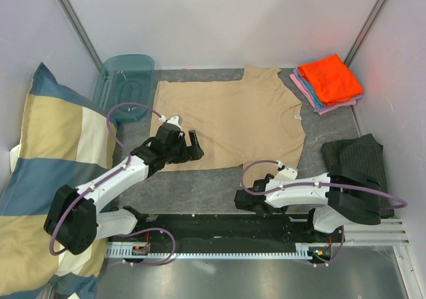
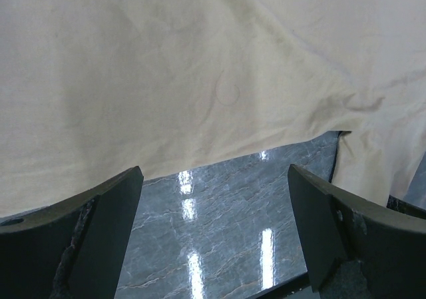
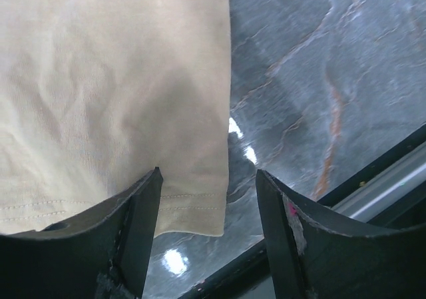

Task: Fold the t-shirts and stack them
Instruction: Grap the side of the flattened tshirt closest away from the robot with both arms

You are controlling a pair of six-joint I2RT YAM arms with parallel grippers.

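Left claw [image 2: 214, 179] wide apart, tan t-shirt [image 1: 226, 119] hem just beyond tips; right claw [image 3: 208, 179] apart, unclamped, over hem corner.

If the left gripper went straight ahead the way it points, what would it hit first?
Probably the near edge of the plain tan cotton t-shirt just ahead of the left gripper, though the grey marbled tabletop might come first; depth is unclear.

Flat tan t-shirt [image 1: 226, 122] between checked pillow [image 1: 46, 159] and folded t-shirts [image 1: 329, 80]
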